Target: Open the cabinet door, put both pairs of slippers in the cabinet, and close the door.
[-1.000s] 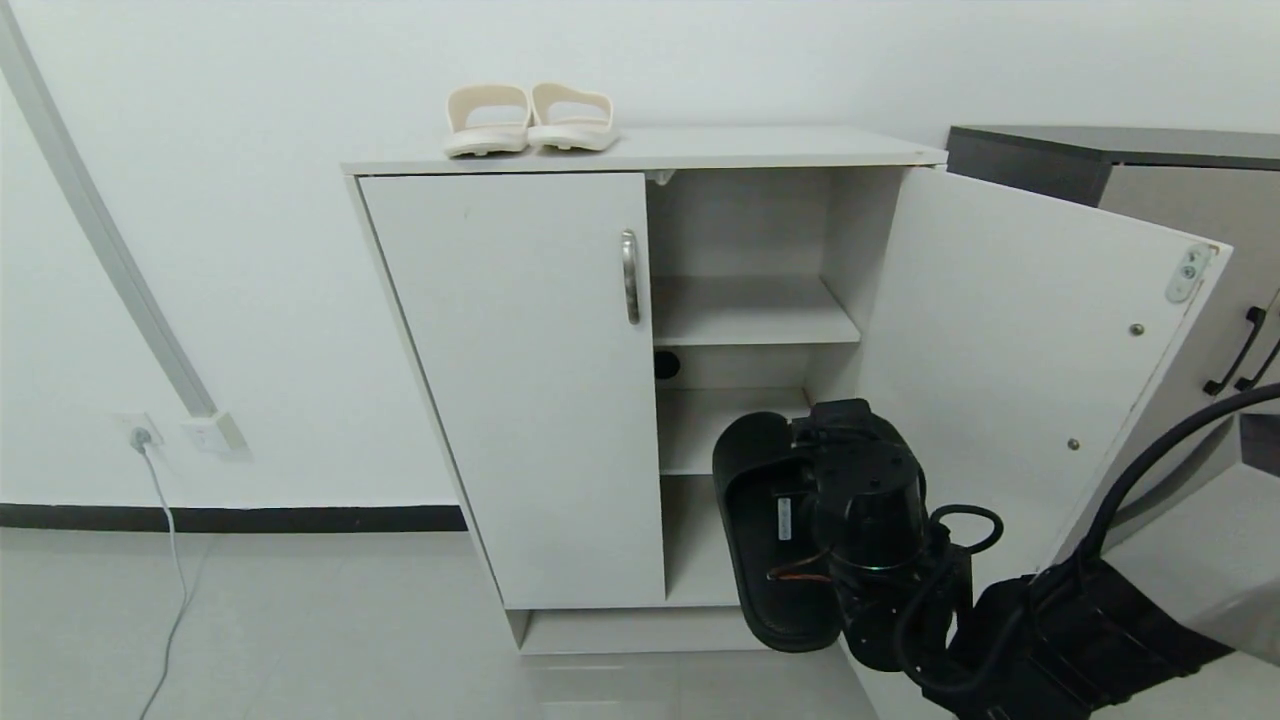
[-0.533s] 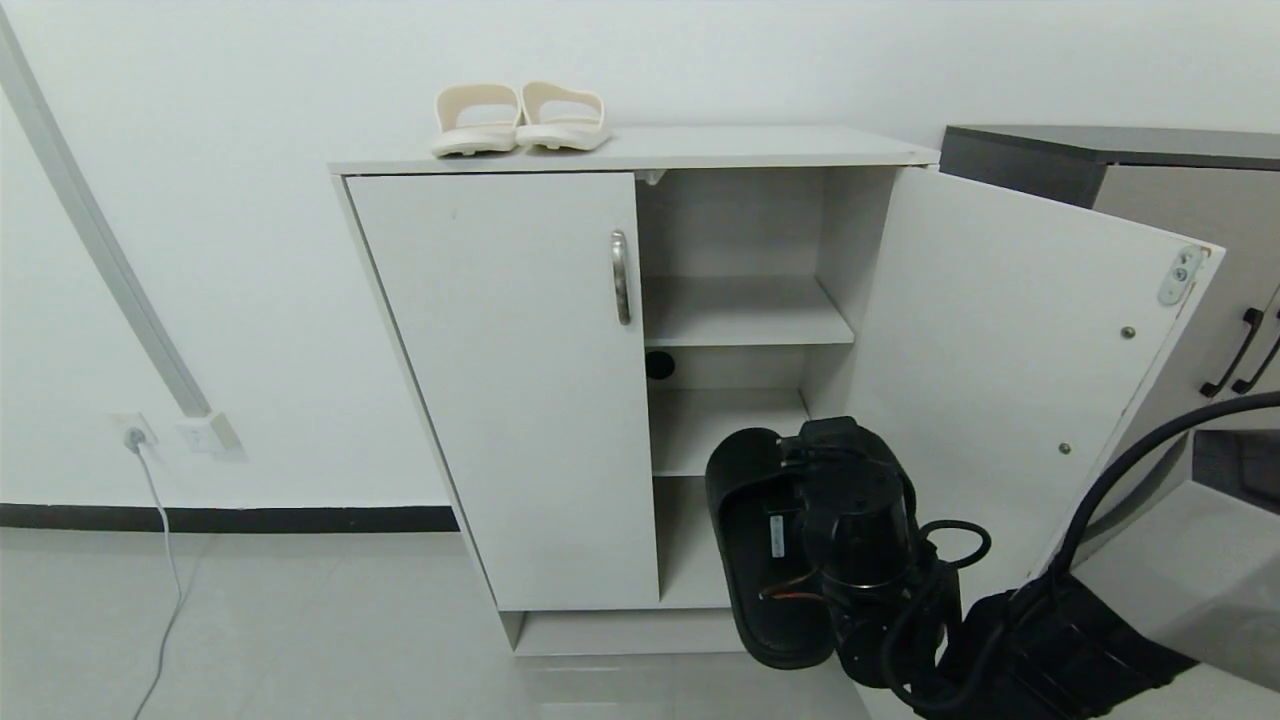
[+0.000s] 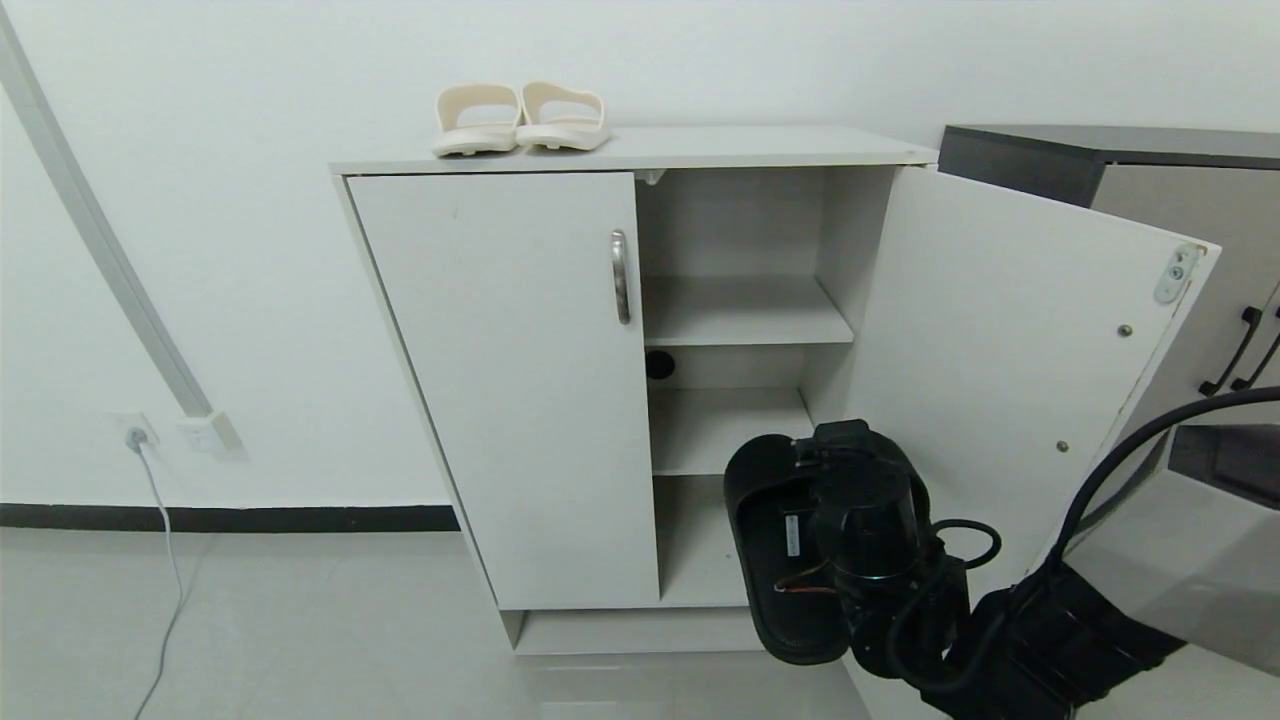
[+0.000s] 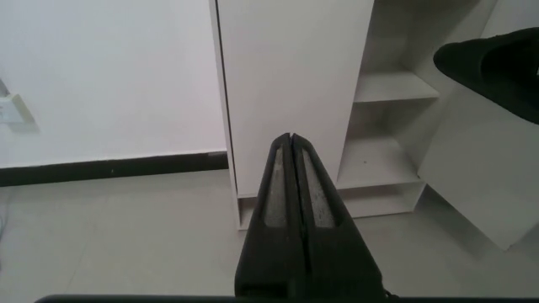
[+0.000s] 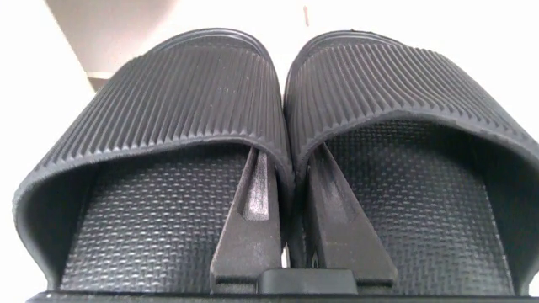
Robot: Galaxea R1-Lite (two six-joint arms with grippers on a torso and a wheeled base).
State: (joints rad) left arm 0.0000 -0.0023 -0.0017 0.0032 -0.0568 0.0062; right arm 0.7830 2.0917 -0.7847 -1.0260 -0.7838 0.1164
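The white cabinet (image 3: 500, 390) has its right door (image 3: 1000, 370) swung open and its left door shut; bare shelves (image 3: 745, 312) show inside. A cream pair of slippers (image 3: 520, 118) rests on the cabinet top. My right gripper (image 5: 290, 181) is shut on the black pair of slippers (image 5: 278, 109), its fingers (image 5: 253, 210) pinching the two straps' touching edges. In the head view the black slippers (image 3: 775, 540) hang in front of the lowest open compartment. My left gripper (image 4: 290, 145) is shut and holds nothing, low over the floor in front of the cabinet (image 4: 295, 84).
A dark-topped grey cabinet (image 3: 1150, 170) stands right behind the open door. A wall socket with a cable (image 3: 140, 440) sits at the left, above the grey floor (image 3: 250, 630). The open door (image 4: 484, 177) stands beside the held slippers.
The head view shifted slightly rightward early on. The right gripper with the black slippers dipped a little, then edged to the right in front of the lower compartment.
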